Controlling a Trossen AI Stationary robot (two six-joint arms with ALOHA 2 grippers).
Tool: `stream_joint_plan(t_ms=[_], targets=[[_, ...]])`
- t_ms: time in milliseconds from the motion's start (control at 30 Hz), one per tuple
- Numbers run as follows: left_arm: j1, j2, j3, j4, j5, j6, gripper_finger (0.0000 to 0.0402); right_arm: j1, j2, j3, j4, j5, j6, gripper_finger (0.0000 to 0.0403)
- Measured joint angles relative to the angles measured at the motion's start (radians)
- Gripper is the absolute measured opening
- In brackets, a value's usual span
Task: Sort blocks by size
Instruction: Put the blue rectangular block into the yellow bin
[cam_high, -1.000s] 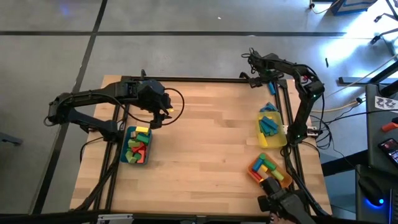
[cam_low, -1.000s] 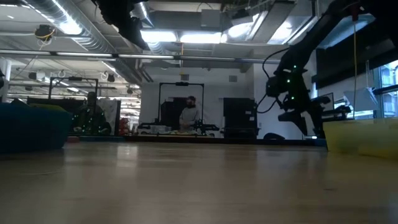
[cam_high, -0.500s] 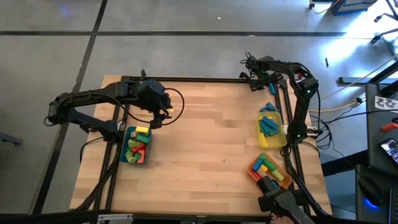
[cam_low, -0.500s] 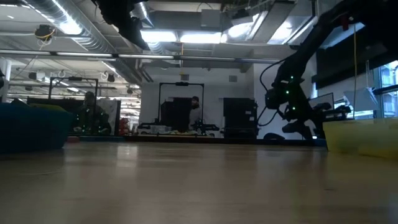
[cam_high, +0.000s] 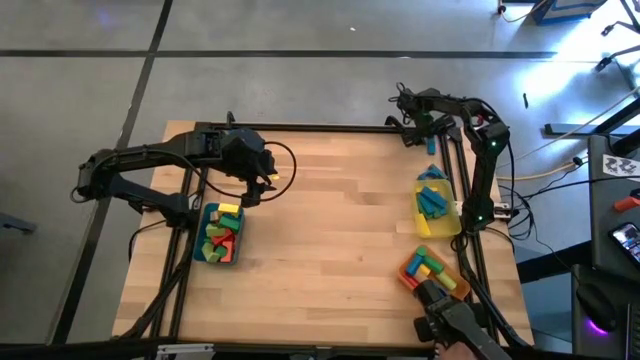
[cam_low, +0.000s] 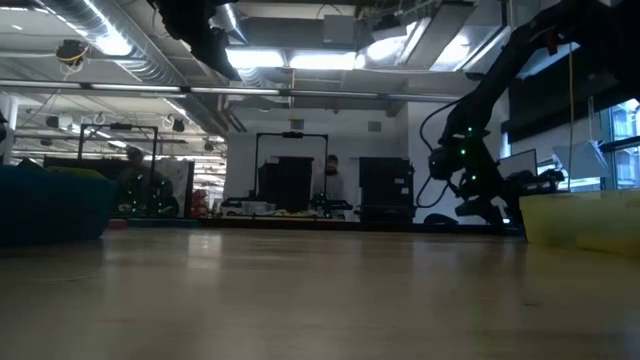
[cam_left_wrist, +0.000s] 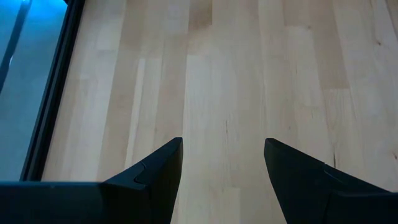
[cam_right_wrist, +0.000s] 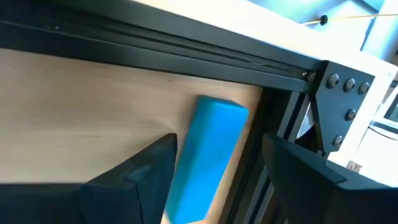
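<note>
At the table's (cam_high: 330, 240) far right corner, the open right gripper (cam_right_wrist: 217, 171) straddles a blue bar block (cam_right_wrist: 207, 157) lying lengthwise between its fingers; the left gripper (cam_left_wrist: 222, 165) hangs open.

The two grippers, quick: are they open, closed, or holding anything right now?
Left gripper: open, empty, above bare table.
Right gripper: open around a blue block at the table's far right corner; no grip visible yet.
</note>
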Motion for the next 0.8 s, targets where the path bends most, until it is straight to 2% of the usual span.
stream_joint_plan(t_ms=[467, 733, 800], targets=[[0.000, 0.000, 0.000, -0.003, 0.000, 0.000, 0.0211, -0.002, 0.000, 0.009, -0.039, -0.107, -0.012, 0.0243], [0.000, 0.000, 0.000, -0.003, 0.000, 0.000, 0.0211, 0.000, -0.002, 0.032, -0.076, -0.259, -0.012, 0.0243], [0.000, 0.000, 0.000, -0.004, 0.000, 0.000, 0.0211, 0.001, -0.003, 0.032, -0.075, -0.267, -0.011, 0.0243]])
